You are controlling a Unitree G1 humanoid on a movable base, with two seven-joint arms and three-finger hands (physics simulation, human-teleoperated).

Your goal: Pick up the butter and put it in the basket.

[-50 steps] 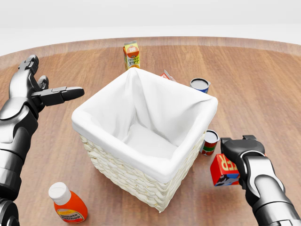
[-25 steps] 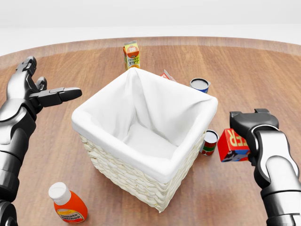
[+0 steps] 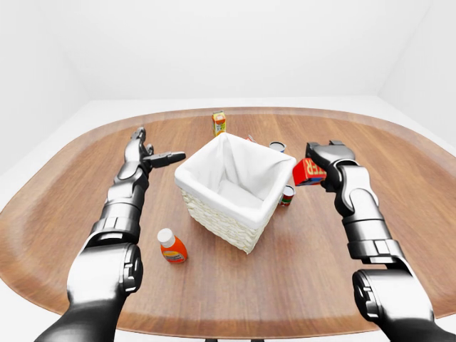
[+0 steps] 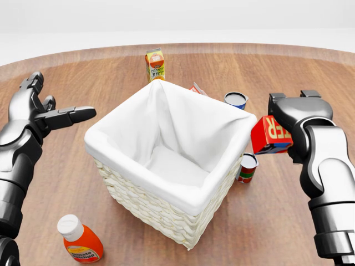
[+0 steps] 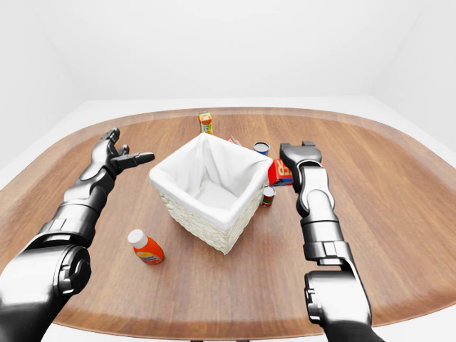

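Raised in the right hand, butter lifted off the table, now beside the basket rim.

Both arms glossy dark grey to black metal, built of rounded cylindrical segments with ringed joints. Left arm enters left-eye view from lower left: bulbous shoulder housing, ribbed forearm collars. Right arm at lower right, same build. Left hand: blocky black palm, slim segmented fingers. Right hand: boxy black knuckle housing, silver-grey highlights.
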